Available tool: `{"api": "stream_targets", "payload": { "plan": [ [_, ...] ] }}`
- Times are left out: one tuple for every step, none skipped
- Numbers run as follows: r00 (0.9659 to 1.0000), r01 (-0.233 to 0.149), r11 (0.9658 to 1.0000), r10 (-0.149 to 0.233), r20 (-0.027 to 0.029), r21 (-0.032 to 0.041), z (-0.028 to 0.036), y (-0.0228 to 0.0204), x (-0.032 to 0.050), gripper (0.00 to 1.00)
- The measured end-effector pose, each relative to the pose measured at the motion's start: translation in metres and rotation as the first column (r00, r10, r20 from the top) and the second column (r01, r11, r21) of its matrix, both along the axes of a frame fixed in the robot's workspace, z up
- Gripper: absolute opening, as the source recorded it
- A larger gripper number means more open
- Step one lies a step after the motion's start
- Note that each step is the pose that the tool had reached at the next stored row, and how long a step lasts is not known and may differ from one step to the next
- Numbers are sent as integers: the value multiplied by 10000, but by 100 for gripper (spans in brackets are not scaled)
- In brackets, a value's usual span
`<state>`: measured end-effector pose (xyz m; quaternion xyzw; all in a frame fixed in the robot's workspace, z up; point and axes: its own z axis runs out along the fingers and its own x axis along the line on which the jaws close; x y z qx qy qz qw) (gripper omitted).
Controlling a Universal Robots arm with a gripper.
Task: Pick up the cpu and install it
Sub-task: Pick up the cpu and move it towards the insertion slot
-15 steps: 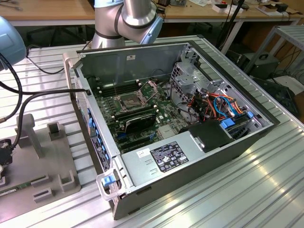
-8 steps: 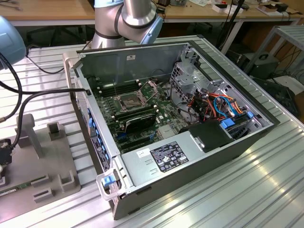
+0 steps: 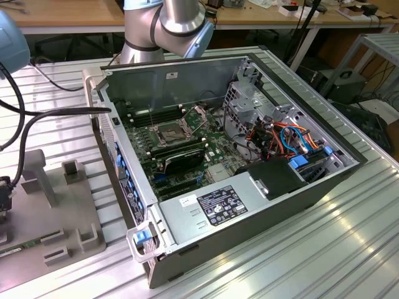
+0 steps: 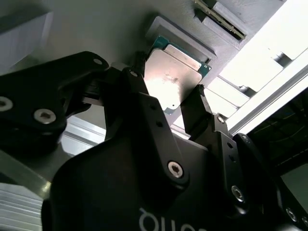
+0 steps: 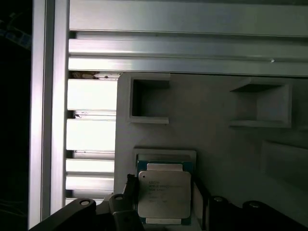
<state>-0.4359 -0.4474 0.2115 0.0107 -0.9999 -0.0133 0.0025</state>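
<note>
The cpu (image 4: pixel 173 72) (image 5: pixel 163 192), a flat square chip with a dull silver top and a green rim, is held just above a shallow holder on the grey fixture plate (image 5: pixel 216 144). My gripper (image 4: pixel 166 79) (image 5: pixel 163 190) is right over it. Its black fingers (image 4: pixel 139 77) press against two opposite edges of the chip, so it is shut on the cpu. The chip is just clear of its holder. In the exterior view the open computer case (image 3: pixel 174 81) lies on the table, with the dark square socket (image 3: pixel 171 132) and its raised metal frame on the motherboard.
The grey fixture plate (image 3: pixel 62 205) with raised blocks sits at the exterior view's left, beside the case. Empty square pockets (image 5: pixel 149 101) lie on the plate near the cpu. Cables (image 3: pixel 287 140) and a power supply (image 3: pixel 212 205) fill the case's near side. The arm's base (image 3: pixel 156 31) stands behind the case.
</note>
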Motion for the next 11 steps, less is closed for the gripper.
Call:
{"api": "stream_targets", "payload": {
  "plan": [
    [10000, 0, 10000, 0, 0, 0, 23, 0, 0, 55],
    [10000, 0, 10000, 0, 0, 0, 47, 0, 0, 55],
    [10000, 0, 10000, 0, 0, 0, 79, 0, 0, 55],
    [10000, 0, 10000, 0, 0, 0, 110, 0, 0, 55],
    [10000, 0, 10000, 0, 0, 0, 137, 0, 0, 55],
    [10000, 0, 10000, 0, -1, 0, 163, 0, 0, 55],
    [10000, 0, 10000, 0, -1, -1, 186, 0, 0, 55],
    [10000, 0, 10000, 0, 0, -1, 204, 0, 0, 55],
    [10000, 0, 10000, 0, -1, -1, 221, 0, 0, 55],
    [10000, 1, 10000, -1, 0, 0, 246, 0, 0, 55],
    [10000, 0, 10000, 0, 0, -1, 270, 0, 0, 55]
  ]
}}
